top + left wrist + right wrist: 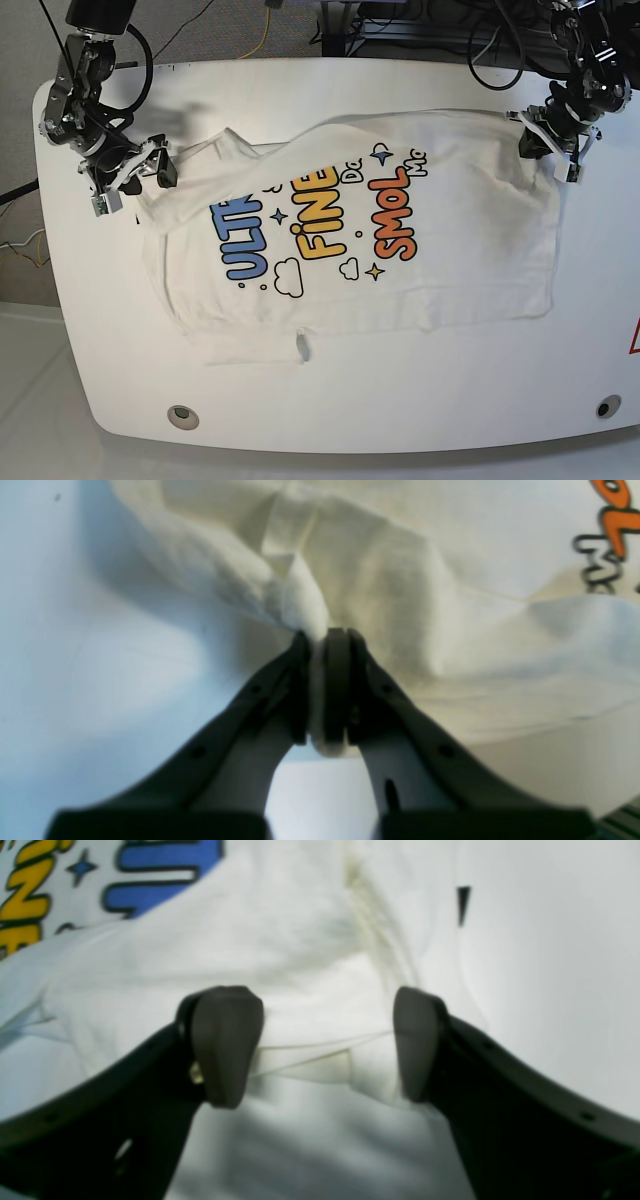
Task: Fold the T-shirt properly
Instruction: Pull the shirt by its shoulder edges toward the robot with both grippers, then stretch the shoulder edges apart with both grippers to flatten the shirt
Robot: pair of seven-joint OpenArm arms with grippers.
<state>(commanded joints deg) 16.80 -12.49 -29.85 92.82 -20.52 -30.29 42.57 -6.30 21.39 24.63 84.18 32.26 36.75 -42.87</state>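
The white T-shirt (440,270) lies spread on the table, print side up, with a blue, yellow and orange cartoon print (320,225). One edge is folded in along the upper left. At the far right edge of the cloth, my left gripper (530,140) is shut on a bunched fold of the T-shirt (400,580); white fabric is pinched between the pads of the left gripper (327,635). My right gripper (320,1040) is open, its fingers straddling a hem of the T-shirt (300,940) at the cloth's upper left corner (160,172). A small black tag (463,902) shows nearby.
The white table (400,420) has rounded corners and a round hole near each front corner (181,414) (602,407). Cables and a frame (420,25) sit behind the far edge. A red mark (632,340) is at the right border.
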